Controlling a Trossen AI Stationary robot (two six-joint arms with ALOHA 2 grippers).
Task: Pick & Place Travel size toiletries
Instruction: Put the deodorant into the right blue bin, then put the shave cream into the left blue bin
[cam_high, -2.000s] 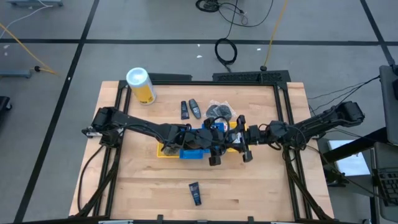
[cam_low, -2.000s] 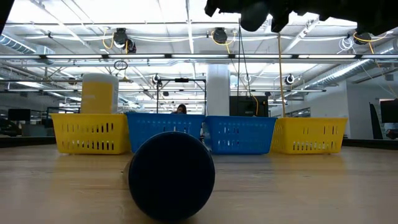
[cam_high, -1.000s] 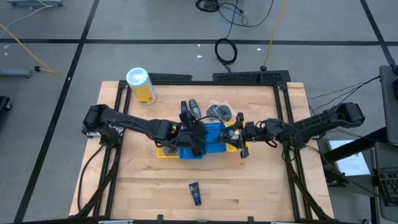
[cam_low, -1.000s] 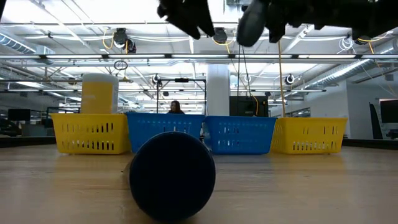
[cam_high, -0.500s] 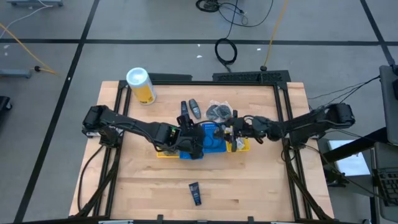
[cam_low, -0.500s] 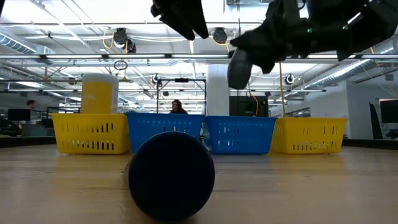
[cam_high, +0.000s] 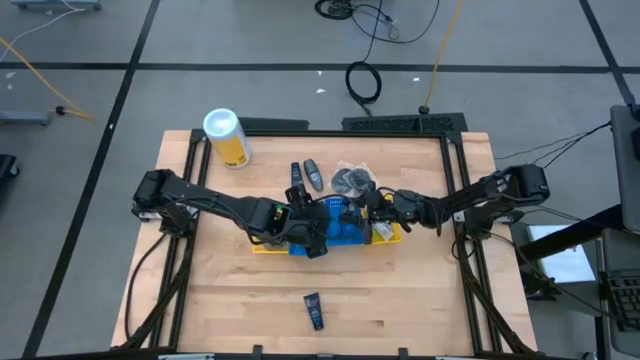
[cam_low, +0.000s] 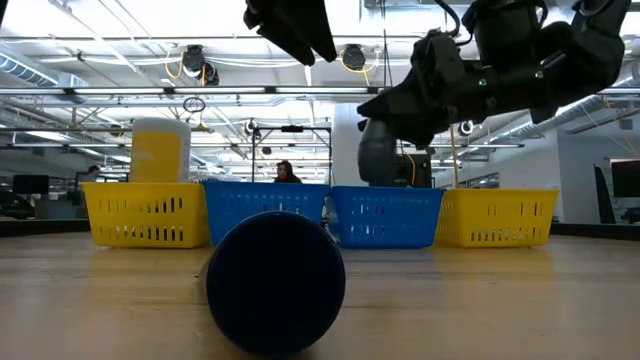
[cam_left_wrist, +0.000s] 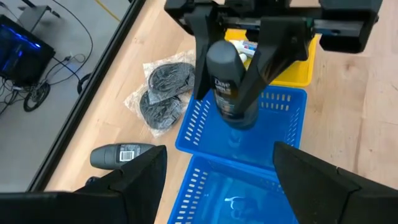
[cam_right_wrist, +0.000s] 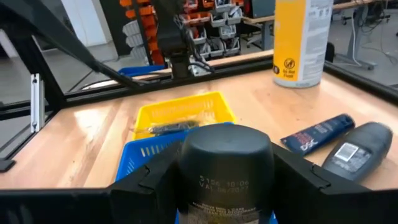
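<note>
My right gripper (cam_high: 363, 209) is shut on a dark grey deodorant bottle (cam_left_wrist: 231, 84) above the blue bin (cam_left_wrist: 251, 163). In the low view the bottle (cam_low: 380, 152) hangs just above the bin's rim. My left gripper (cam_left_wrist: 217, 186) stands open higher up over the blue bin's left half, with nothing between its fingers. On the table's far part lie two dark bottles (cam_high: 297, 176) (cam_high: 313, 174) and clear packets with dark round contents (cam_high: 352, 178). A navy tube (cam_high: 314, 310) lies on its side near the front edge. My right gripper pinches the bottle's body (cam_left_wrist: 227, 74) between its two fingers (cam_left_wrist: 202, 62), which lie on two opposite sides of it. The fingers come about level from the table's right. The bottle stands nearly upright, clear of the bin below it; one end (cam_right_wrist: 225, 163) faces the right wrist camera.
Yellow bins (cam_high: 265, 243) (cam_high: 388, 233) flank the blue bin; the right one holds a small white item (cam_left_wrist: 246, 45). A big yellow canister (cam_high: 227, 137) stands at the far left. The navy tube's end (cam_low: 275, 282) fills the low view's foreground.
My right gripper has come down and a little toward the table's left with the bottle, turning level. The bottle has sunk to just above the blue bin's rim and now stands nearly upright. My left gripper has moved toward the table's left and a little down.
</note>
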